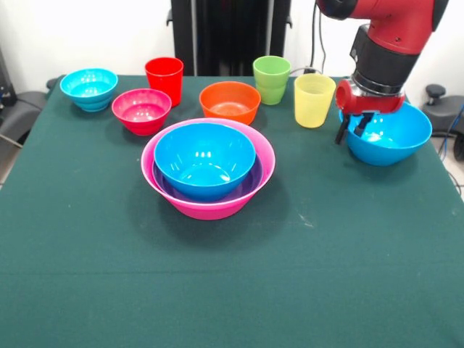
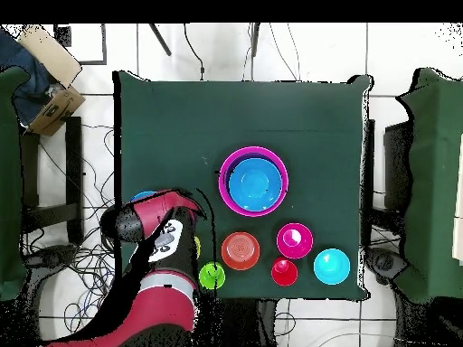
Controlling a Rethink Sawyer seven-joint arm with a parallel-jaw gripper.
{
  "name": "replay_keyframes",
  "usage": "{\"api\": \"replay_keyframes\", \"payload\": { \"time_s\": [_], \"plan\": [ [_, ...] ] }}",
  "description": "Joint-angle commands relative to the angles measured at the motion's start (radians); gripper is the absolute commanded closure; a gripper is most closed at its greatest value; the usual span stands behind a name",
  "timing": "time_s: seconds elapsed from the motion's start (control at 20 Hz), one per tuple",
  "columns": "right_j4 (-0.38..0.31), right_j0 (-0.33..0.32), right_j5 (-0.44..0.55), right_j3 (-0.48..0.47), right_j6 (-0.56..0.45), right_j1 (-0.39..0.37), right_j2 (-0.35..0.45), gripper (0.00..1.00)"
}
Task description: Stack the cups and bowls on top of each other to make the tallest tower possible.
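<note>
A: Where is the hand (image 1: 353,128) right now?

B: It hangs over the rim of a loose blue bowl (image 1: 391,138), with two dark fingers pointing down at the edge. The gap between them looks narrow, and I cannot tell whether they pinch the rim or only hover at it, so I would not say either way if it is a grip.

A: What sits around it?

B: Just beside the hand stands the yellow cup (image 1: 314,100). Further off on that side are the green cup (image 1: 272,79), the orange bowl (image 1: 230,101) and the red cup (image 1: 164,78), then the magenta bowl (image 1: 141,110) and the cyan bowl (image 1: 89,88), farthest away. The tower (image 1: 208,168) stands well apart on the surface (image 1: 217,290): a pink bowl holding a purple one and a second blue one.

A: What could go wrong?

B: In my judgement, a glossy rim pinched on one side may slip or tip the bowl. A sideways swing could also knock the yellow cup over.

A: The count?

B: Three cups and seven bowls, three of them already nested.
</note>
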Motion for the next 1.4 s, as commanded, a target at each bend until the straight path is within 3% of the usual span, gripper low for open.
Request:
{"api": "replay_keyframes", "payload": {
  "time_s": [0.05, 0.25, 0.5, 0.95, 1.4],
  "plan": [
    [-0.002, -0.010, 0.059, -0.032, 0.061, 0.030, 0.078, 1.00],
    [0.004, -0.055, 0.072, -0.003, 0.025, 0.000, 0.116, 1.00],
    [0.034, -0.128, 0.156, 0.017, -0.029, -0.084, 0.184, 1.00],
    [0.131, -0.308, 0.454, 0.051, -0.147, -0.311, 0.358, 1.00],
    [0.152, -0.434, 0.574, 0.084, -0.210, -0.419, 0.436, 1.00]
  ]
}}
